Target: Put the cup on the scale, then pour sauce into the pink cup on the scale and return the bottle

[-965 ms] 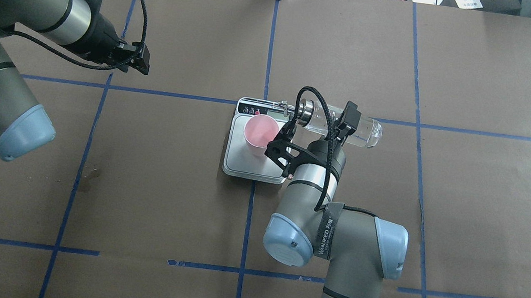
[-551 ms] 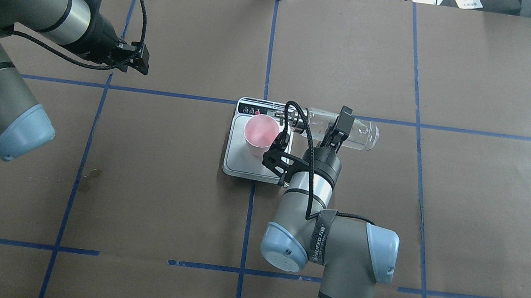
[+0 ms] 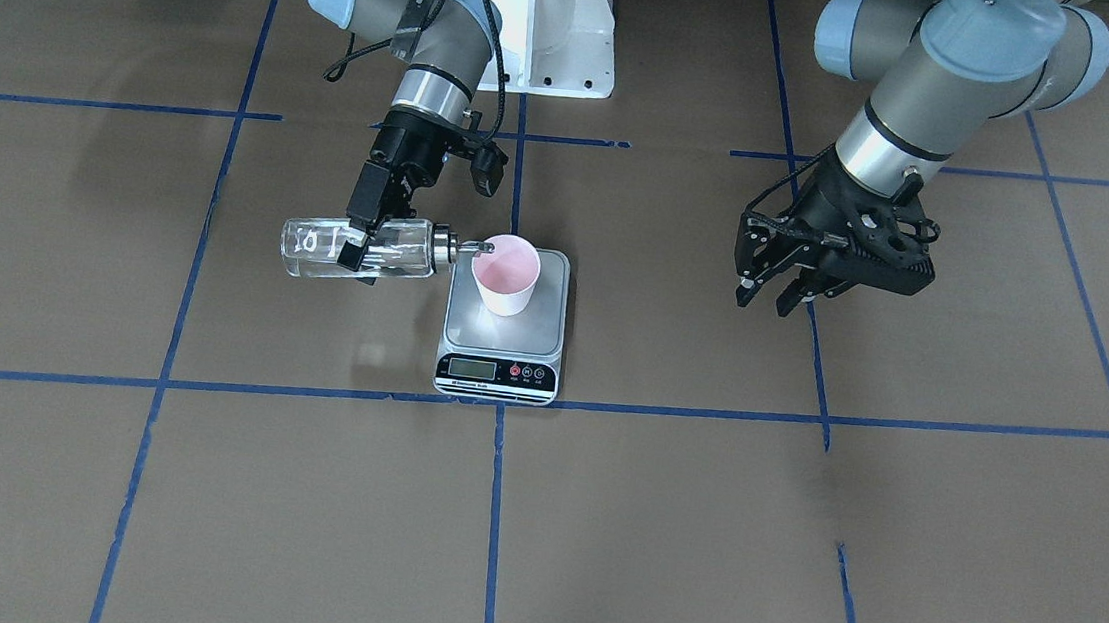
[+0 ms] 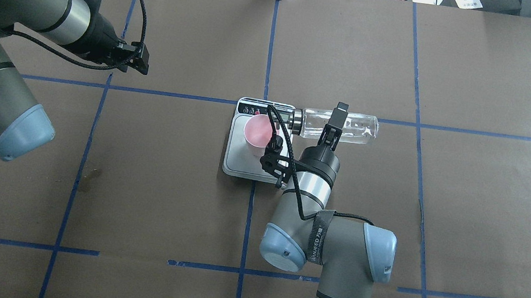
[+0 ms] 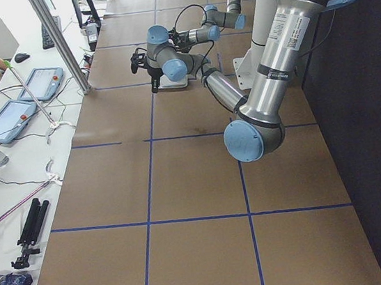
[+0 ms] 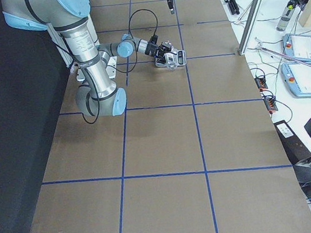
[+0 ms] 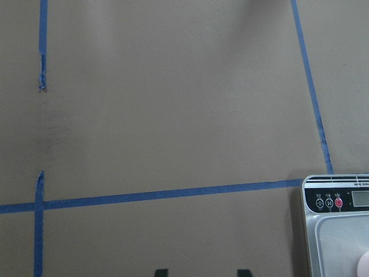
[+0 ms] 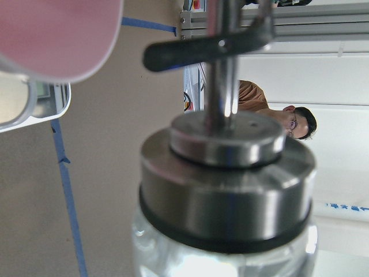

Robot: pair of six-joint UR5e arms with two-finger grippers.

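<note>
Pouring step in hand — holding the bottle about level in the right tool, clamped round its middle, spout at the rim of the cup on the scale. Left tool hanging well apart above the tabletop, fingers spread, empty. Next, likely: tip the spout lower over the cup, gently, watching the display — then right the bottle and return it

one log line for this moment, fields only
step: pour pose | right claw: shut on bottle, near level, spout at cup rim | cup: on scale | left claw: open, idle
</note>
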